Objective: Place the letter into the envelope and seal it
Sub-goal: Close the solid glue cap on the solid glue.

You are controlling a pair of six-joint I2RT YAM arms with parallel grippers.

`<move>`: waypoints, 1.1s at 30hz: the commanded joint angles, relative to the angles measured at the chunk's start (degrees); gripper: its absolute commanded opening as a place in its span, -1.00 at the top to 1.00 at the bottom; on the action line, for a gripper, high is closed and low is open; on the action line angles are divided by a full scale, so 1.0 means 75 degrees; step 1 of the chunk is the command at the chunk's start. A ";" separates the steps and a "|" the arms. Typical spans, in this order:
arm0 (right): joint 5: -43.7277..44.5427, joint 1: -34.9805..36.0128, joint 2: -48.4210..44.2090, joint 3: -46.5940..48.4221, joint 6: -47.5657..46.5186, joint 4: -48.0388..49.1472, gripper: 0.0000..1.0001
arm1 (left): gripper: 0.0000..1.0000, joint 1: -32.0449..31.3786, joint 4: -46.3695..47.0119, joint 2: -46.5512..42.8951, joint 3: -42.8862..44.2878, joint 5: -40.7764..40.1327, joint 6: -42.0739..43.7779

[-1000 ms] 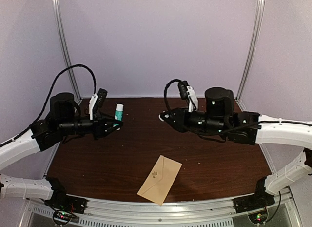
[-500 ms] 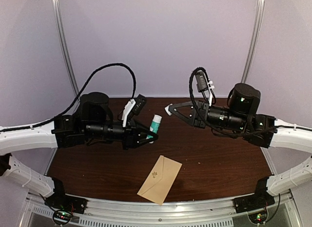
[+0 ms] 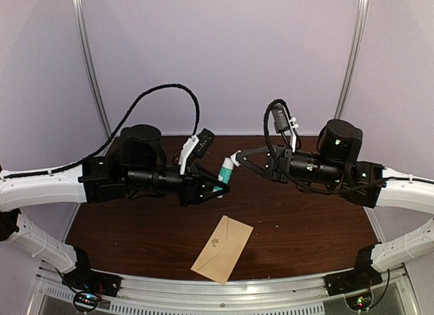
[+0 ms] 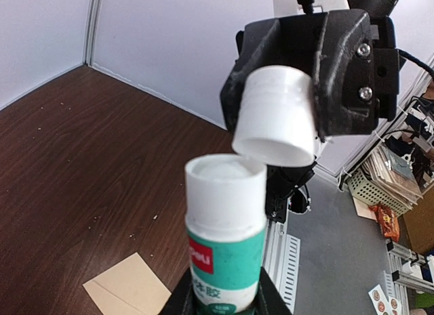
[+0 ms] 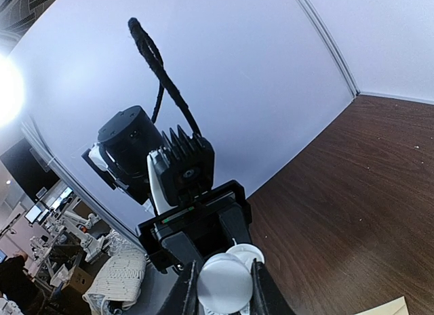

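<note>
— Where's the envelope [image 3: 222, 249] sitting?

— Closest to us. It's flat on the dark wood table [image 3: 305, 220], near the front edge and turned at a slant. The plain tan face is up, with a small darker mark near the middle. It lies well below both grippers.

— And the arms?

— Both are up in the air beyond the envelope, reaching in from either side. The left gripper [image 3: 218, 187] hangs above and just behind the envelope's far end. Its fingers are pinched on the lower body of a glue stick [image 3: 226, 170], white with a teal label, pointing up and away from the envelope.

— The other one?

— The right gripper [image 3: 239, 156] is a shade farther back from the envelope, and higher. Its fingers are clamped on a white cap [image 3: 234, 156]. The cap's open mouth tilts down towards the stick's bare white top, right beside it. Whether the two touch, I can't tell.

— And behind that?

— Farthest from the envelope there's only the pale back wall [image 3: 224, 57].
</note>
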 commanded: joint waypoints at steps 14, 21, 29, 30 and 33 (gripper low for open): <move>0.0425 -0.0037 -0.0056 0.0013 -0.0073 -0.0256 0.92 | 1.00 -0.0109 0.0362 -0.0008 0.0217 -0.0046 0.0033; 0.0219 -0.0045 0.0043 0.0048 -0.0038 -0.0170 0.92 | 1.00 -0.0136 0.0364 0.0038 0.0236 0.0010 0.0057; -0.0291 -0.0038 0.0330 0.0184 -0.0015 -0.0101 0.92 | 1.00 -0.0170 0.0357 0.0094 0.0273 0.0070 0.0135; -0.0365 -0.0037 0.0375 0.0213 -0.0021 -0.0121 0.92 | 1.00 -0.0171 0.0362 0.0103 0.0273 0.0088 0.0140; -0.0587 -0.0045 0.0512 0.0338 -0.0092 -0.0284 0.92 | 1.00 -0.0178 0.0360 0.0127 0.0273 0.0104 0.0148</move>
